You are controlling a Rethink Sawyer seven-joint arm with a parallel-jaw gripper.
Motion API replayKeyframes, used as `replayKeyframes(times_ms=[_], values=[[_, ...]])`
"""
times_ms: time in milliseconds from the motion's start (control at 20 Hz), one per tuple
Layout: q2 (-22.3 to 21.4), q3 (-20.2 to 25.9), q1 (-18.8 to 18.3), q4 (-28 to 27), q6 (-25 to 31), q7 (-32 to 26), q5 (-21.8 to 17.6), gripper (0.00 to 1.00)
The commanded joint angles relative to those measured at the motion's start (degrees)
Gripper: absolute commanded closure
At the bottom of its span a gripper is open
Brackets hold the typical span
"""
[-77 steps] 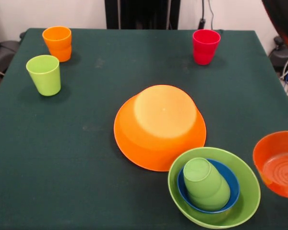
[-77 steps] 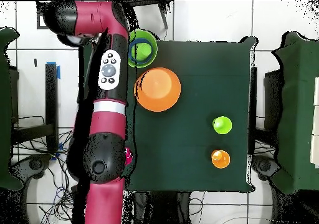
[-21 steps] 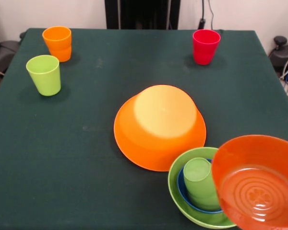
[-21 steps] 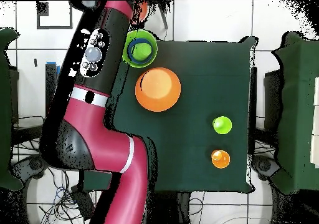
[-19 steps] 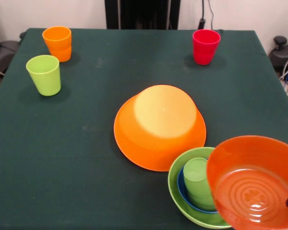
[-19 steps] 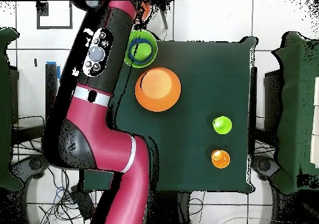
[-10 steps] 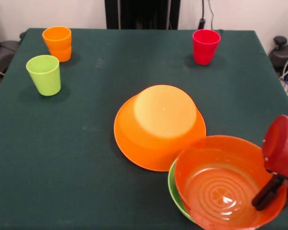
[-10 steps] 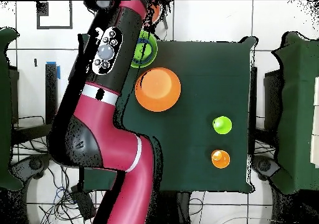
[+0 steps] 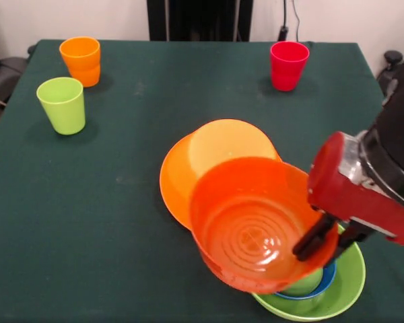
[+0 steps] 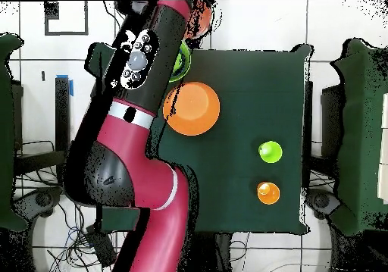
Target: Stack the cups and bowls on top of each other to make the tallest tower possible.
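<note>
The gripper point(image 9: 330, 237) grips the red-orange bowl point(image 9: 256, 225) above the green bowl point(image 9: 337, 293), overlapping the big orange bowl point(image 9: 182, 168).

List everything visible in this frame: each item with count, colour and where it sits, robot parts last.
Big bowl: 1, orange-yellow, upside down at the table's middle.
Carried bowl: 1, red-orange, open side up, held at its rim, in front of the big bowl and over the nested pile.
Light green bowl: 1, near right corner, bottom of the nested pile.
Blue bowl: 1, inside the light green bowl, mostly hidden.
Green cup: 1, inside the blue bowl, only a sliver showing.
Lime cup: 1, far left, upright.
Orange cup: 1, far left corner.
Red cup: 1, far right.
Table: 1, dark green cloth.
Arm: 1, red and black.
Tool: 1, black fingers clamped on the carried bowl's rim.
</note>
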Motion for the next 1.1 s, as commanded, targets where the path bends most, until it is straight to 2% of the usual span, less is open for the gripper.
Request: replayKeyframes(times_ms=[50,450,800,950,1100], values=[[2.65,10.85,0.78,-6.48,8.66,-16.24,-12.75,1.0],[7.76,28.73,4.02,-5.27,8.48,-12.67,-24.65,1.0],[10.38,42.46,9.62,0.33,3.36,-9.27,-34.78,1.0],[10.75,48.63,11.49,2.15,0.95,-9.07,-37.49,1.0],[10.33,51.19,12.28,2.74,0.55,-9.06,-40.63,1.0]])
